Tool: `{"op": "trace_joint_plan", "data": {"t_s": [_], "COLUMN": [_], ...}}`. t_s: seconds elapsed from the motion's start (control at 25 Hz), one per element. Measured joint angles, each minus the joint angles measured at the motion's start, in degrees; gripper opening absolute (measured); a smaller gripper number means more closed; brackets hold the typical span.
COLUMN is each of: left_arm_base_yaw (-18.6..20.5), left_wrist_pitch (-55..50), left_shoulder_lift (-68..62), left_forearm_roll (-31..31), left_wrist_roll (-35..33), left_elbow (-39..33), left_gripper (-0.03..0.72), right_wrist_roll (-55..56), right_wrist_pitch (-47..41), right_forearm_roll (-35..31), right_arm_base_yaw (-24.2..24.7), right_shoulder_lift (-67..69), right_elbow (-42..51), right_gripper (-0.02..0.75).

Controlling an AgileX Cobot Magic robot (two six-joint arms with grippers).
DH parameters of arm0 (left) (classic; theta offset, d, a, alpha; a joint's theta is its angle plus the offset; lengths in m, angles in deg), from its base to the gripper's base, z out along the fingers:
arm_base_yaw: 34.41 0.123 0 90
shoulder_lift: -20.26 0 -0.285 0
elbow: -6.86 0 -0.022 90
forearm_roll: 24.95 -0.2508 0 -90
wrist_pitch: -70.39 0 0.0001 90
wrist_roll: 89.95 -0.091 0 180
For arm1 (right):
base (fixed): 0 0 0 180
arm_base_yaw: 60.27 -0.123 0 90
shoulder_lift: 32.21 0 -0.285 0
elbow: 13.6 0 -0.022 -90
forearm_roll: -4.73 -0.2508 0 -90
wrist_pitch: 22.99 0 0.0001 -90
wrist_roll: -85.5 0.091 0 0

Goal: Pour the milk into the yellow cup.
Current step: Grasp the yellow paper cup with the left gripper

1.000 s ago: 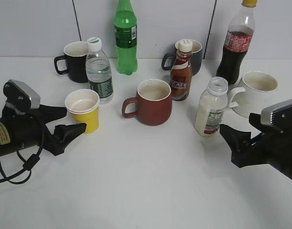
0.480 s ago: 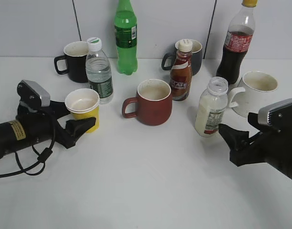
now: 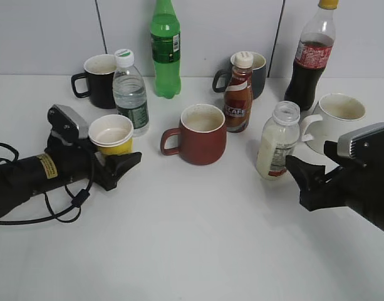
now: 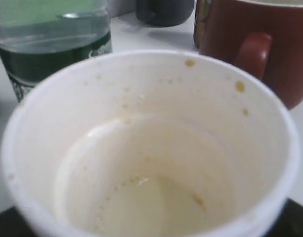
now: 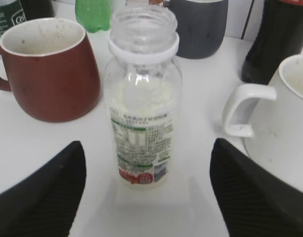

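The yellow cup [image 3: 118, 148] stands left of centre and holds only a pale residue. My left gripper [image 3: 119, 152] lies low on the table, open, with one finger [image 3: 126, 164] in front of the cup and the other hidden behind it. The cup's white inside [image 4: 151, 163] fills the left wrist view. The milk bottle [image 3: 277, 143], capless and partly full of white liquid, stands upright at the right. My right gripper [image 3: 311, 160] is open just short of it, empty. In the right wrist view the bottle [image 5: 141, 98] stands centred ahead of the wide jaws [image 5: 147, 148].
A red-brown mug [image 3: 201, 133] stands between cup and milk. A water bottle [image 3: 130, 94] is right behind the cup. A brown CAFE bottle [image 3: 238, 94], a white mug [image 3: 336, 122], a cola bottle [image 3: 311, 56], a green bottle [image 3: 165, 50] and dark mugs [image 3: 99, 80] line the back.
My left gripper has slid right along the table until its open jaws straddle the yellow cup. My right gripper has crept slightly left toward the milk bottle.
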Motion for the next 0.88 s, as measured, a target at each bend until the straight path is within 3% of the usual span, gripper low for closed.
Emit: {"op": "trace_joint_plan", "data": {"t_s": [0.28,0.4,0.6,0.88], "left_arm_base_yaw": [-0.12,-0.12,-0.12,-0.12], "left_wrist_pitch": [-0.43,-0.5,-0.28,2.14], "left_shoulder_lift": [-0.12,-0.12,-0.13,0.5], "left_forearm_roll": [3.92,4.23,4.27,4.34], "left_wrist_roll": [-0.02,-0.06,-0.06,-0.06], "left_elbow": [0.65,0.65,0.65,-1.93], "left_gripper": [0.55,0.477,0.417,0.407], "right_wrist_roll": [-0.07,-0.07,-0.2,-0.2], "right_wrist_pitch": [0.06,0.06,0.06,0.06], "right_forearm_roll": [0.0,0.11,1.28,1.47], "right_arm_base_yaw": [0.0,0.0,0.0,0.0], "right_shoulder_lift": [3.17,4.24,6.54,8.68], "right_elbow": [-0.64,-1.49,-3.37,-4.87], "right_gripper": [0.587,0.587,0.589,0.589]}}
